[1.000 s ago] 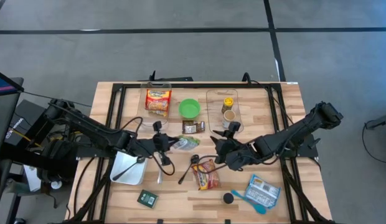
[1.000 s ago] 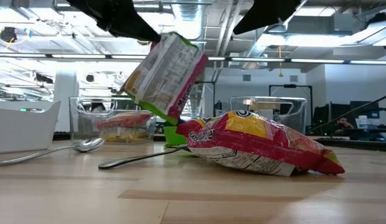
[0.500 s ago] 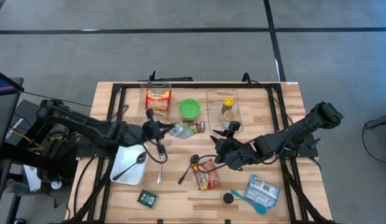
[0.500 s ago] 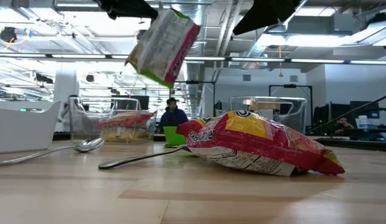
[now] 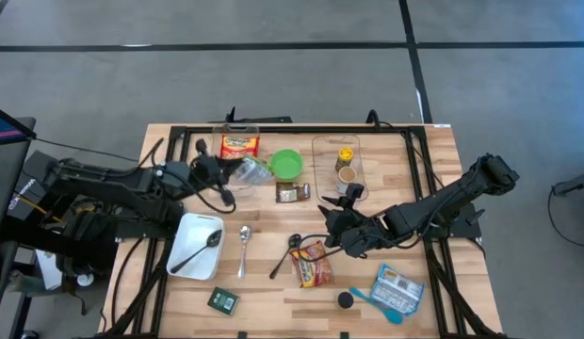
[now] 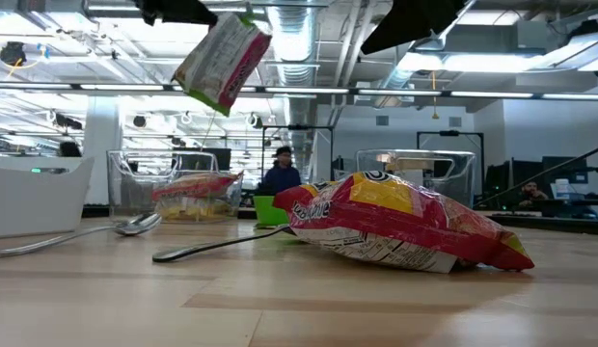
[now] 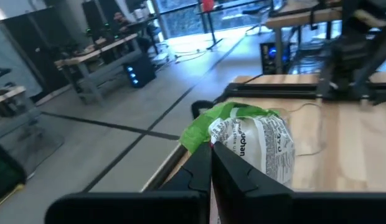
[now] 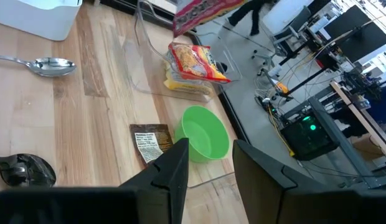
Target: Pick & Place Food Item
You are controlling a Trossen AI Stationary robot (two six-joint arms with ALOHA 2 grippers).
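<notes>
My left gripper is shut on a green-and-white food packet, which it carries high over the table's far left part, beside a clear container that holds a yellow-red noodle packet. In the low view the packet hangs well above the tabletop. My right gripper hovers near the table's middle, open, with nothing between its fingers. A red chip bag lies flat on the table near it. My left gripper pinches the packet's one end between its two shut fingers. The fingers come nearly level from the table's left side. The packet is lifted clear and hangs tilted below the fingers, its free end lowest.
A green bowl, a small brown packet and a second clear container with jars stand at the back. A white tray with a spoon, loose spoons and a blue packet lie nearer.
My left gripper has risen and gone toward the table's far left, carrying the packet from above the table's middle to beside the clear container. The packet stays clear of the table and hangs higher than before.
</notes>
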